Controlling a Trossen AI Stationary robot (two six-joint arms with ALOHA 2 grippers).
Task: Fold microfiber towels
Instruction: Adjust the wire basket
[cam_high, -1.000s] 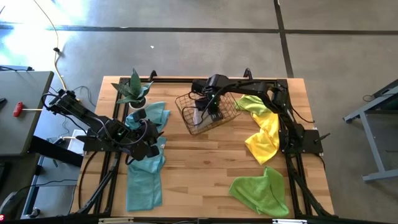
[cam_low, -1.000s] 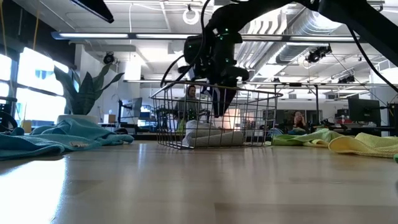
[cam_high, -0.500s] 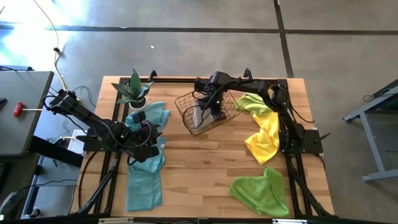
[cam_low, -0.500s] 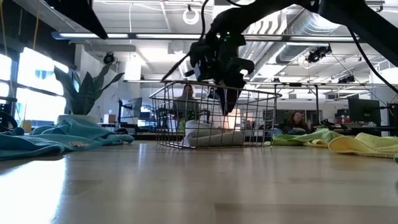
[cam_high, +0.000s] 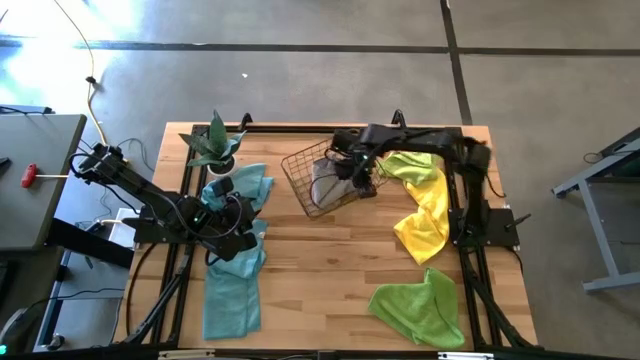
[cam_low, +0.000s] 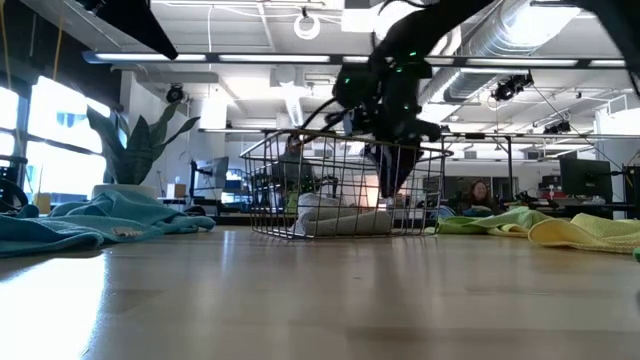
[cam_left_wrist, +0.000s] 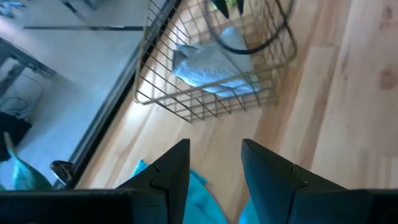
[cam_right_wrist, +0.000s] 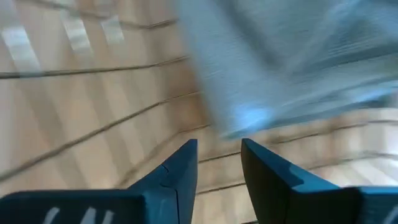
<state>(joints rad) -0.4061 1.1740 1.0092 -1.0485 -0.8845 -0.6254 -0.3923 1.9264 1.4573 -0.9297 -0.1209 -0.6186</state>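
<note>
A wire basket stands at the table's far middle with a folded grey towel lying in it. My right gripper hangs open over the basket's right part, fingers pointing down into it, the grey towel just beyond them. My left gripper stands open above a crumpled teal towel at the left, which lies flat on the table; it faces the basket. A yellow towel and a lime green towel lie on the right.
A potted plant stands at the far left beside a second teal heap. Another green towel lies right of the basket. Bare wood stretches across the near middle. Beyond the table, people sit in the room.
My right gripper has gone toward the table's right edge across the basket and sunk a little into it, staying open. The basket and the grey towel have stayed where they were.
</note>
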